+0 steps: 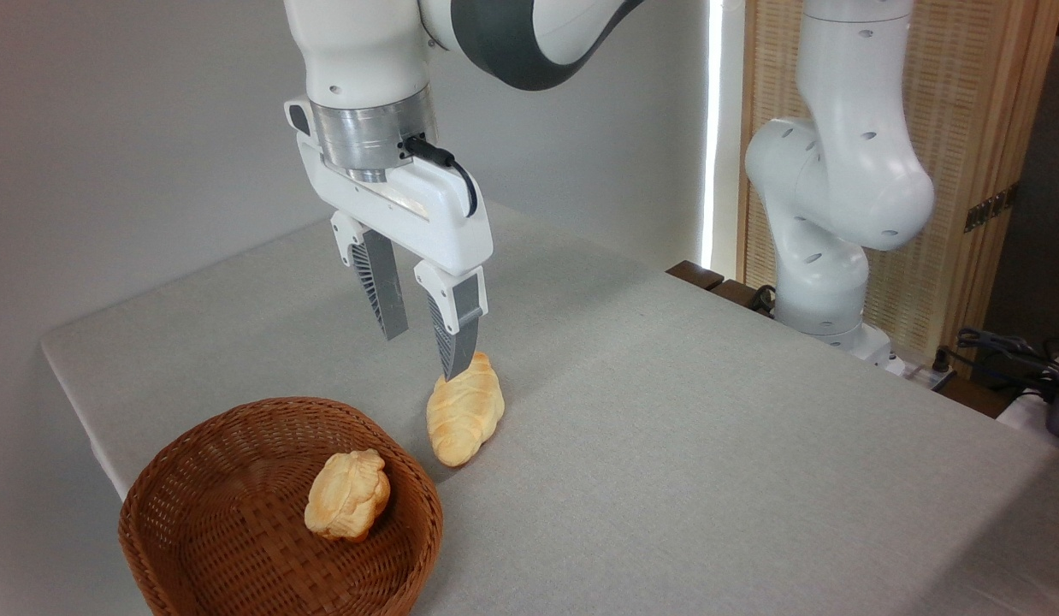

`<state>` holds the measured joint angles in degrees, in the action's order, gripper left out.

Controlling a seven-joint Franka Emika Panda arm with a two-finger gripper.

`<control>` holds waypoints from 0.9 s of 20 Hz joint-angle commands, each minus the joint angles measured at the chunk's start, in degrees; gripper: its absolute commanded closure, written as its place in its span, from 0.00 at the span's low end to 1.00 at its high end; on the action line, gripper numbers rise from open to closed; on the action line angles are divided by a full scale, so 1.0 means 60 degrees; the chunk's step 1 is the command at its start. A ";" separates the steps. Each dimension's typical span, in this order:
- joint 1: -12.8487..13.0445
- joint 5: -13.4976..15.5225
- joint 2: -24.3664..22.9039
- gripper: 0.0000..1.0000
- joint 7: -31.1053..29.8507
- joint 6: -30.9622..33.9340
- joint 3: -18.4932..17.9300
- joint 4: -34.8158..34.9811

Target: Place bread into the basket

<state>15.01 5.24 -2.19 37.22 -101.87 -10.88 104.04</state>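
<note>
Bread (464, 418) golden, braided, pointed ends, flat on table (709, 445) beside basket (179, 479). Gripper (421, 352) above bread, fingers parted, empty.

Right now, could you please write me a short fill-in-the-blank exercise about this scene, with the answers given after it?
1. The braided bread lies on the ____, outside the basket.
2. Inside the basket there is one small ____.
3. The end effector is above the braided bread with its fingers ____.
4. The basket is woven and reddish-____ in colour.

Missing words: table; bun; open; brown
</note>
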 commanded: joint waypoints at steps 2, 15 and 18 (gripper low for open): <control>0.0046 -0.0112 -0.0031 0.00 0.0036 0.0192 -0.0062 -0.0216; 0.0412 0.0386 -0.0309 0.00 -0.0416 0.0089 0.0041 0.1232; 0.0588 0.0518 -0.0309 0.00 -0.1935 -0.0465 0.0041 0.1745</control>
<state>17.13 7.37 -2.27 33.58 -101.96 -10.20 110.40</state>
